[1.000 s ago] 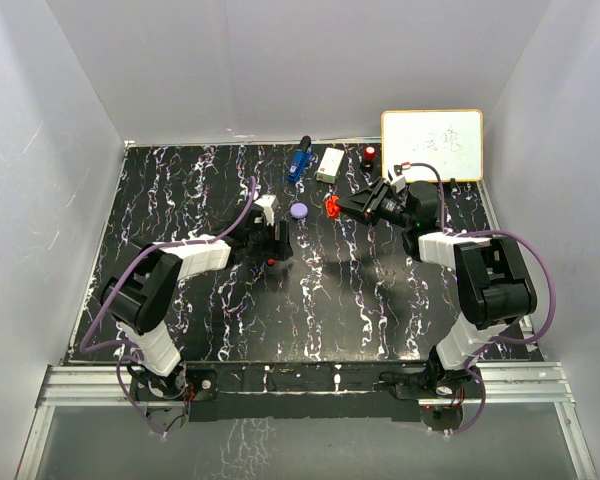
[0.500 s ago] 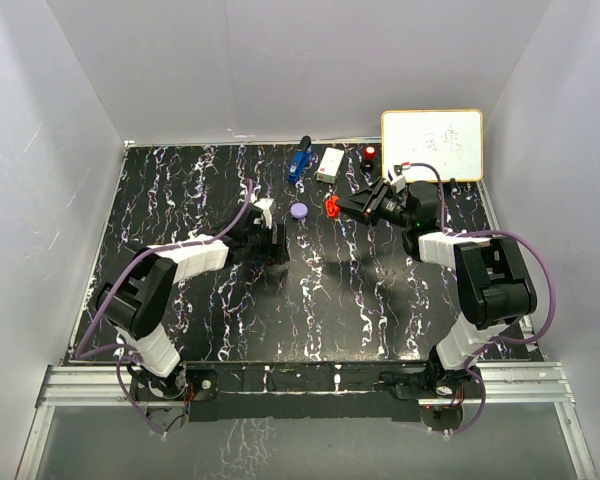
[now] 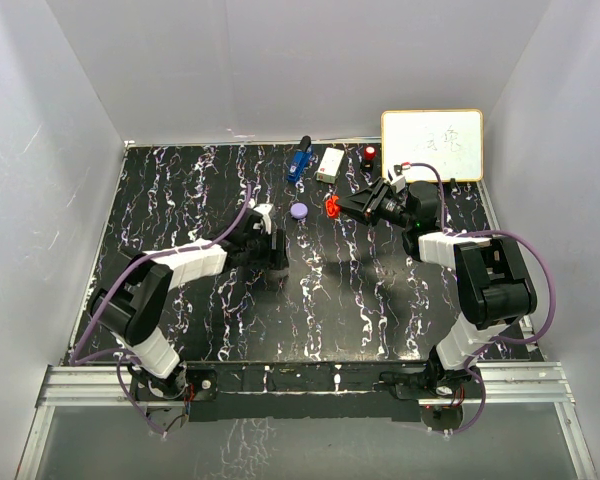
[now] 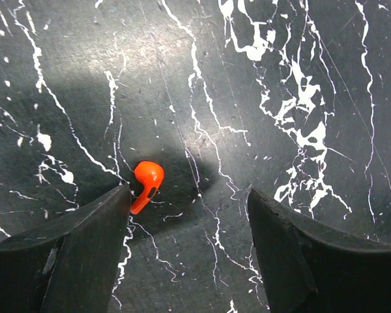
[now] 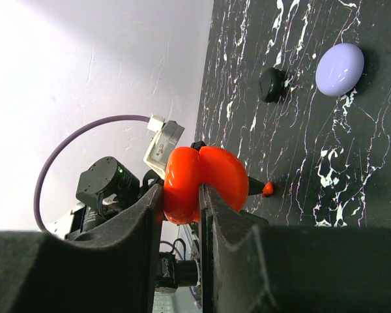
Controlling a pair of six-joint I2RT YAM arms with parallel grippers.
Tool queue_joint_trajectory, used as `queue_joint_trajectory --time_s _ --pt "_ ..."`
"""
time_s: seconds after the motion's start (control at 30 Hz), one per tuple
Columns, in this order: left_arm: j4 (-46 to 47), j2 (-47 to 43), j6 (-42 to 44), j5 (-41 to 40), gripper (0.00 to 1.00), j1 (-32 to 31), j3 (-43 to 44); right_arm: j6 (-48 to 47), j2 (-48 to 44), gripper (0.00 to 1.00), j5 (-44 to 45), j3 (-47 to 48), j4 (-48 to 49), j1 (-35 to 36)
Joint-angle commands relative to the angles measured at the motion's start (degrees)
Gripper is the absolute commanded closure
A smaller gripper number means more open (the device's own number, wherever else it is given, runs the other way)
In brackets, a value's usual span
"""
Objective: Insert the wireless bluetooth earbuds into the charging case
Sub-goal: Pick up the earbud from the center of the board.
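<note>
The table (image 4: pixel 300 78) is a black sheet veined white like marble, smooth, with a dull sheen and fine scratches. The earbud (image 4: pixel 146 181) is glossy orange-red plastic. The left gripper (image 4: pixel 188 195) has fingers (image 4: pixel 78 254) of matt black plastic, faintly grainy. The case (image 5: pixel 208 176) is glossy orange-red plastic too, catching highlights. The right gripper (image 5: pixel 181 192) is the same matt black. The puck (image 5: pixel 339 68) is smooth, satin lilac. The walls (image 3: pixel 280 70) look matt white. The rail (image 3: pixel 310 382) is bare metal.
</note>
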Motion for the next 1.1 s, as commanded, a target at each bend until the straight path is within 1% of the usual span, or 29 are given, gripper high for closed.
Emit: queue_joint_trajectory --time_s 0.0,0.13,0.4,0.67,0.9,1.07 --pt "-1.4 -2.65 -0.4 0.74 0.3 -1.21 -0.66 0.14 -1.0 1.0 -0.47 1.19 4.57 -0.12" --pt "-3.07 -1.19 -0.34 -2.08 0.31 -1.38 0.51 0.21 -1.1 1.0 -0.47 1.15 4.72 -0.17" --pt "-11.22 1.58 -1.97 -13.88 0.33 -1.44 4.78 0.16 -1.14 1.0 -0.47 0.89 4.7 -0.15" --pt "-10.91 3.74 -1.27 -16.43 0.39 -2.63 5.79 0.21 -0.95 1.0 -0.61 0.93 4.88 -0.18" --pt "-12.64 5.89 -0.88 -23.21 0.4 -6.03 7.76 0.22 -0.83 1.0 -0.73 0.97 4.92 -0.11" --pt "-13.7 7.67 -0.92 -25.68 0.47 -7.17 8.7 0.22 -0.9 1.0 -0.82 1.06 4.88 -0.14"
